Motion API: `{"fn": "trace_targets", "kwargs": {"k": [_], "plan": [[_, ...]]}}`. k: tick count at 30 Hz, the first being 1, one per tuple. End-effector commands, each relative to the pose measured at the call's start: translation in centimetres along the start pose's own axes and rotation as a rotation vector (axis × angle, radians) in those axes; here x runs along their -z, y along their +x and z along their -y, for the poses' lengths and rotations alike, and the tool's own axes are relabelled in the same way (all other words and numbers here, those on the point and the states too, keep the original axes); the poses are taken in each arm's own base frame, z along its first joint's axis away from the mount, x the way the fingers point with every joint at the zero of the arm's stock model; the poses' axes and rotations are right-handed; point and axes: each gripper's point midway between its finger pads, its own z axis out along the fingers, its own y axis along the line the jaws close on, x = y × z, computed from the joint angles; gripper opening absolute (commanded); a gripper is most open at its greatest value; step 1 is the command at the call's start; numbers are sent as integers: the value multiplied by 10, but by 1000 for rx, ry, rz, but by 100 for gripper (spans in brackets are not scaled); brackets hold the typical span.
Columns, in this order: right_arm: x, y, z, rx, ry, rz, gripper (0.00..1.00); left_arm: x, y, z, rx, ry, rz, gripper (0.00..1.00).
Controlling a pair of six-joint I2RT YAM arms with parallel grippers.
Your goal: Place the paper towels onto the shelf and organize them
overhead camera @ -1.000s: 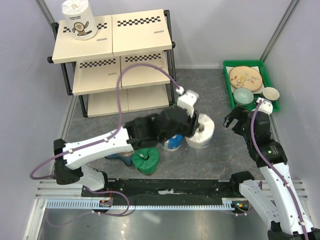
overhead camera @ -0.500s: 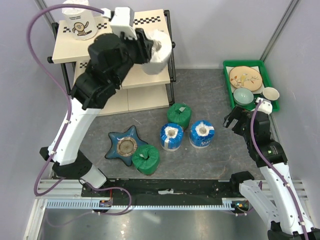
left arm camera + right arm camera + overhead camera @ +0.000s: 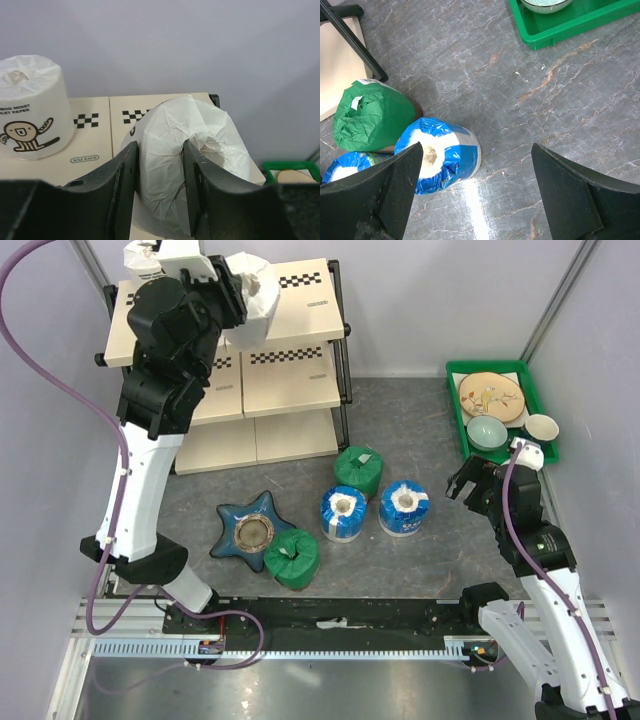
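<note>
My left gripper (image 3: 243, 292) is shut on a white paper towel roll (image 3: 258, 300) and holds it over the right half of the shelf's top board (image 3: 295, 310). In the left wrist view my fingers (image 3: 125, 170) squeeze this roll (image 3: 200, 145). A second white roll (image 3: 30, 107) stands upright at the top board's back left; the arm mostly hides it in the top view (image 3: 140, 255). Two blue rolls (image 3: 343, 513) (image 3: 405, 508) and two green rolls (image 3: 358, 470) (image 3: 292, 558) sit on the floor. My right gripper (image 3: 470, 480) is open and empty, just right of the blue roll (image 3: 445, 155).
A blue star-shaped dish (image 3: 250, 530) lies left of the front green roll. A green tray (image 3: 456, 405) with dishes stands at the back right. The shelf's black leg (image 3: 350, 40) and a green roll (image 3: 370, 117) show in the right wrist view.
My left arm lifted the white roll from above the right blue roll up to the shelf's top board, then shifted left over it. The right arm has not moved.
</note>
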Motion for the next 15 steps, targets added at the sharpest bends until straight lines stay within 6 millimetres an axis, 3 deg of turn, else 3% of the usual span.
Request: {"fn": "trace_targets", "kwargs": {"k": [1, 6, 15], "plan": [[2, 3, 1, 5, -8, -1, 98, -7, -46, -16, 33, -39, 166, 45], [2, 3, 1, 6, -10, 0, 98, -20, -51, -25, 64, -43, 206, 44], [0, 5, 1, 9, -7, -9, 98, -54, -23, -37, 108, -38, 166, 43]]}}
